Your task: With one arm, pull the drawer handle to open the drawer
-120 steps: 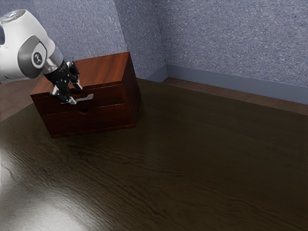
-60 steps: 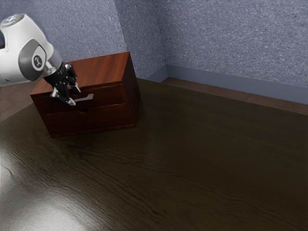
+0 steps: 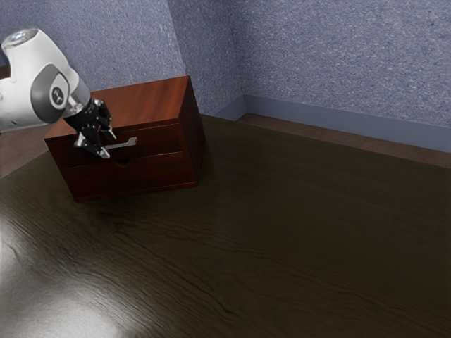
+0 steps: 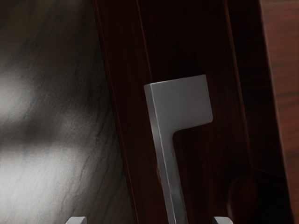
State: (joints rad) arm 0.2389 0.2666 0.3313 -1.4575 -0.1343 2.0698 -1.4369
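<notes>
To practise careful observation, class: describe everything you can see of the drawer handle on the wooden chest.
The drawer handle is a flat, grey, matte metal-looking bar with a wider squarish block at one end, making an L shape. It lies along the upper drawer front of the dark reddish wooden chest. The gripper is at the end away from the block; its jaws stand apart either side of the bar, neither touching it.
</notes>
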